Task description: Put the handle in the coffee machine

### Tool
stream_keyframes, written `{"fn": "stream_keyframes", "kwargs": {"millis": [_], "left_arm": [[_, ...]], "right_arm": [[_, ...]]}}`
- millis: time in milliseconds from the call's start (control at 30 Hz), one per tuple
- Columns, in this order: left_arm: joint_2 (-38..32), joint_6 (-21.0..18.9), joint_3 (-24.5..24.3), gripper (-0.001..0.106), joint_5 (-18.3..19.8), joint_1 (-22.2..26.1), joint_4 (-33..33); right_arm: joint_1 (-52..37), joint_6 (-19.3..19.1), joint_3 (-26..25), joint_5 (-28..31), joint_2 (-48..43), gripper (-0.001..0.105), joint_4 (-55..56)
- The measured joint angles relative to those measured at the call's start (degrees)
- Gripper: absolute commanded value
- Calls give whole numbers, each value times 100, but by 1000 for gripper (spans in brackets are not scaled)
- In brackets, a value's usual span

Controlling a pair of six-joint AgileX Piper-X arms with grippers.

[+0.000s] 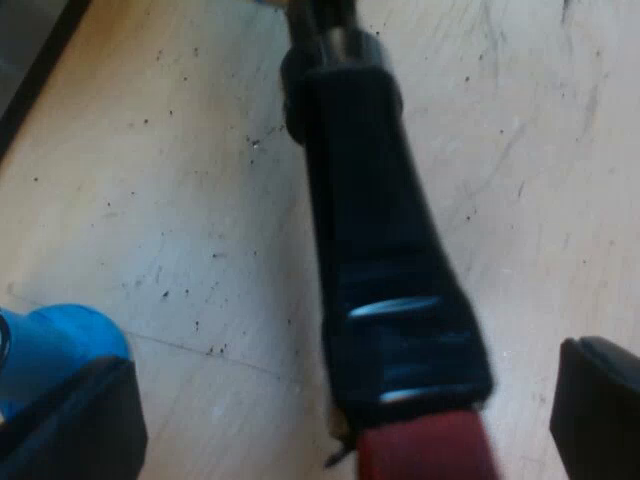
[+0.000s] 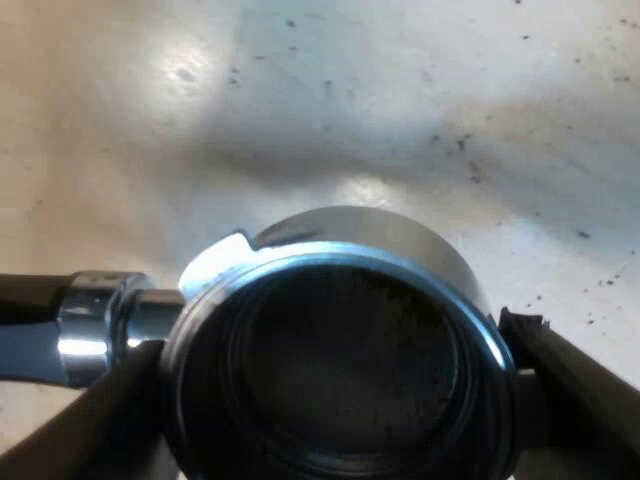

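Note:
The metal holder's dark handle (image 1: 370, 230) runs lengthwise between the fingers of my left gripper (image 1: 335, 420), with its red end (image 1: 425, 450) nearest the camera. Those fingers stand wide apart on either side of the handle without touching it, so the gripper is open. In the right wrist view the holder's round metal basket (image 2: 340, 360) faces up, dark inside with coffee residue, and its shiny neck (image 2: 100, 315) leads off to the handle. My right gripper (image 2: 335, 410) has a finger pressed against each side of the basket.
A blue tamper (image 1: 50, 345) stands close beside one finger of my left gripper. The pale table top (image 1: 150, 200) is speckled with coffee grounds. A dark edge (image 1: 30, 60) runs along the table beyond the tamper.

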Motion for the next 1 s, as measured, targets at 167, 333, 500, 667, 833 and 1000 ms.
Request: {"fn": "stream_keyframes", "kwargs": {"millis": [167, 333, 500, 667, 833, 1000], "left_arm": [[0, 159, 304, 84, -322, 0, -239], [0, 233, 351, 84, -400, 0, -375], [0, 243, 351, 84, -381, 0, -432], [0, 243, 351, 83, -352, 0, -432], [0, 243, 351, 69, -352, 0, -432], [0, 243, 351, 51, -333, 0, -432]], "right_arm": [[0, -1, 0, -14, -24, 0, 19], [0, 37, 22, -24, -24, 0, 44], [0, 41, 22, -26, -24, 0, 44], [0, 41, 22, -26, -24, 0, 44], [0, 41, 22, -26, -24, 0, 44], [0, 158, 22, -26, -24, 0, 44]]}}
